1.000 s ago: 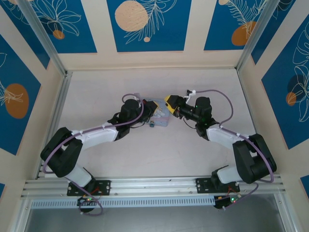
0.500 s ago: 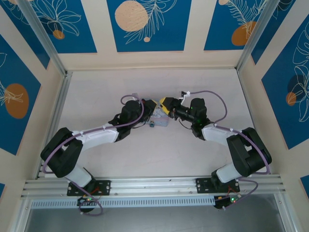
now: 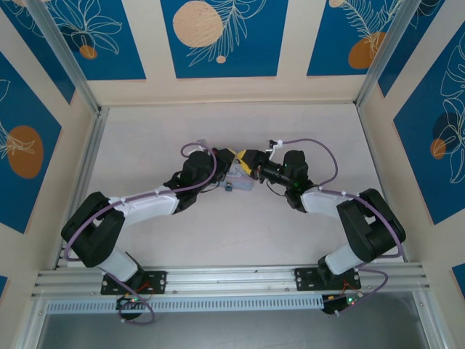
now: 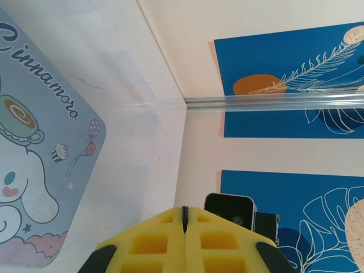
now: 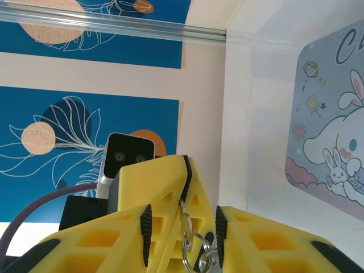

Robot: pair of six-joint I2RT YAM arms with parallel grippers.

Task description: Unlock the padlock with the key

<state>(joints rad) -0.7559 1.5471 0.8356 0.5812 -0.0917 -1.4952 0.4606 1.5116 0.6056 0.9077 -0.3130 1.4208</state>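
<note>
The left hand is clamping shut on a key ring, which is dangling between the right hand's open fingers.

Overhead plus close wrist views, tin shared

Bright, even overhead light, with no harsh glare.

In the top view the pale matte table carries only soft, short shadows under the left arm and right arm. The silver aluminium frame posts splay outward at the corners. In the wrist views the blue-and-cream patterned walls stay crisp. The yellow left gripper and yellow right gripper go soft near the lens.
</note>
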